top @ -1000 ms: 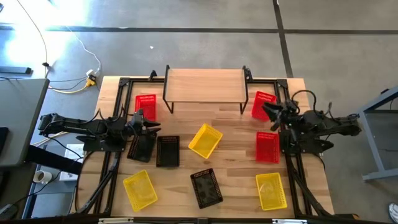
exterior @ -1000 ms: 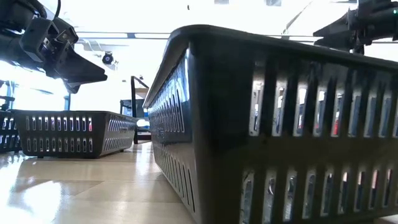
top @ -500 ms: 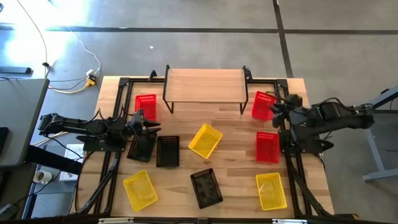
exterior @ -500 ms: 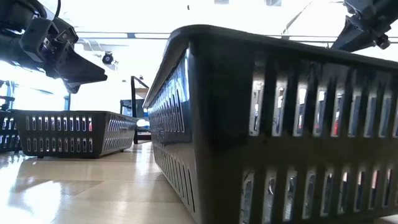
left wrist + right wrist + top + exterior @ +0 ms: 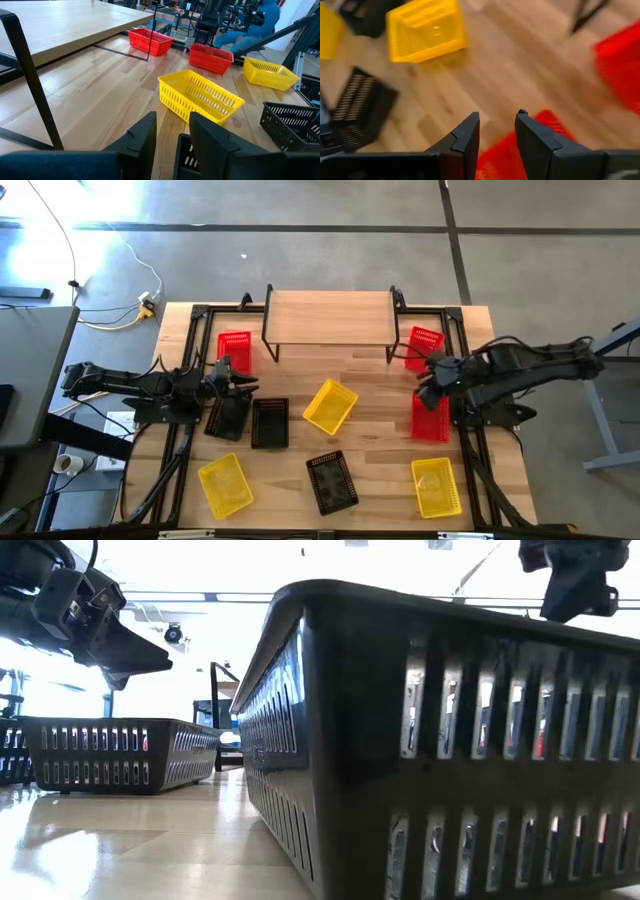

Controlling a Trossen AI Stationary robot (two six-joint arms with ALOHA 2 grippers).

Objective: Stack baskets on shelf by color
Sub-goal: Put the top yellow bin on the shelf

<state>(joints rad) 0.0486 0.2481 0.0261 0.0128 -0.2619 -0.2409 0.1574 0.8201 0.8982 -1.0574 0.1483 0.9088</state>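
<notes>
From above we see the right claw (image 5: pixel 428 380) over a red basket (image 5: pixel 431 417) on the counter (image 5: pixel 370 395), the shelf (image 5: pixel 330 317) bare. Its wrist view shows fingers (image 5: pixel 465 137) parted, gripping nothing. The left claw (image 5: pixel 243 383), parted too, waits over a black basket (image 5: pixel 229 416).

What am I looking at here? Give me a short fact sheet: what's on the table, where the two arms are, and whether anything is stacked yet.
shelf: far edge of the table, top bare
baskets: three red, three yellow, three black, all on the tabletop, none stacked
left gripper: open, empty, above a black basket
right gripper: open, empty, over a red basket
nearest the shelf: red baskets at either end
</notes>
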